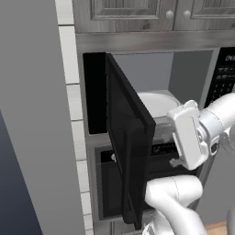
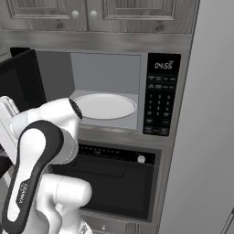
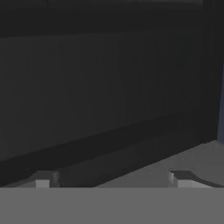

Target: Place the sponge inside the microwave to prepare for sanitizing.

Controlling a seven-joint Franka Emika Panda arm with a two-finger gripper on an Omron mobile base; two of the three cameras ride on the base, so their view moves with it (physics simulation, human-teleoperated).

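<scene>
Microwave [image 2: 109, 73] is open: black door [image 1: 124, 133] swung out to the left, standing roughly edge-on to the left base camera. Grey cavity is exposed, white round turntable [image 2: 105, 106] sitting bare on its floor. Keypad panel [image 2: 161, 93] on the right has a lit display. Grey cabinets [image 2: 91, 11] above, black oven [image 2: 114, 183] directly below.

The arm's white hand [image 1: 188, 135] sits at the cavity mouth, just right of the door's free edge, in front of the turntable. From the right base camera the arm's elbow blocks the lower left of the opening.

Hand camera looks at the dark inner face of the door up close. The fingers [image 3: 111, 178] show as two tips [image 3: 43, 179] spread far apart at the bottom edge, nothing between them, so wide open and empty.

Can't tell where the sponge is.
</scene>
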